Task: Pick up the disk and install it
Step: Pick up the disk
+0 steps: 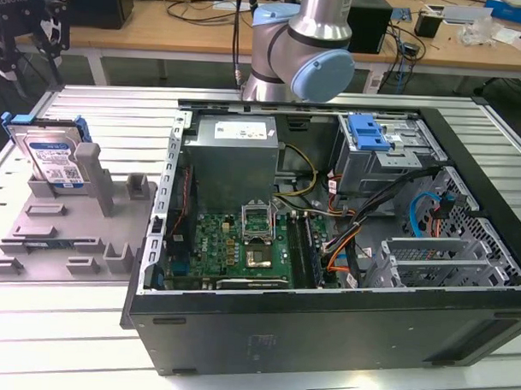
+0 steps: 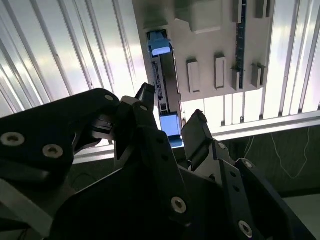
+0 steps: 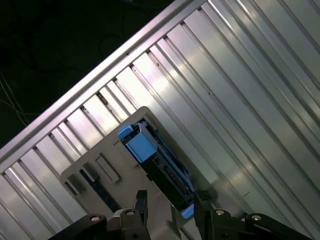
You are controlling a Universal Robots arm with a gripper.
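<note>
The flat silver disk with a blue plastic bracket [image 1: 54,160] stands on edge in a grey plastic holder [image 1: 62,231], not yet lifted. The black gripper [image 2: 171,112] hangs over it, fingers spread and gripping nothing. Installation into the open black computer case [image 1: 324,326] beside it has not begun.

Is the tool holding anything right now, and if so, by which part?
Nothing is held. The tool hovers open over the disk, which stands on edge in the grey holder.
</note>
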